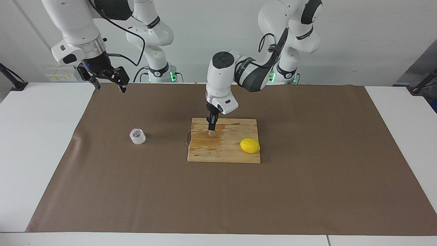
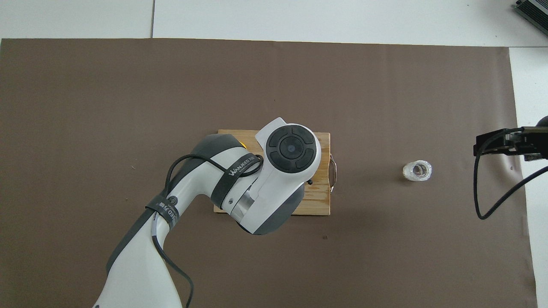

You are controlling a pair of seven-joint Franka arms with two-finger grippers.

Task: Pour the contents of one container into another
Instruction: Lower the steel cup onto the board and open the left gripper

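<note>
The squat clear glass tumbler [image 1: 137, 136] stands on the brown mat toward the right arm's end; it also shows in the overhead view [image 2: 417, 170]. My left gripper [image 1: 212, 131] points straight down onto the wooden cutting board [image 1: 235, 155]. It is closed on a small pale metal thing, the jigger [image 1: 212, 134], which is held a little above the board; only its lower end shows. In the overhead view the left arm hides both. My right gripper [image 1: 109, 87] hangs open and empty above the mat's side edge at the right arm's end, apart from the tumbler; it also shows in the overhead view [image 2: 509, 145].
A yellow lemon [image 1: 250, 146] lies on the cutting board [image 2: 319, 201], at the corner toward the left arm's end and farther from the robots than the jigger. The board has a wire handle [image 1: 187, 138] on the side toward the tumbler.
</note>
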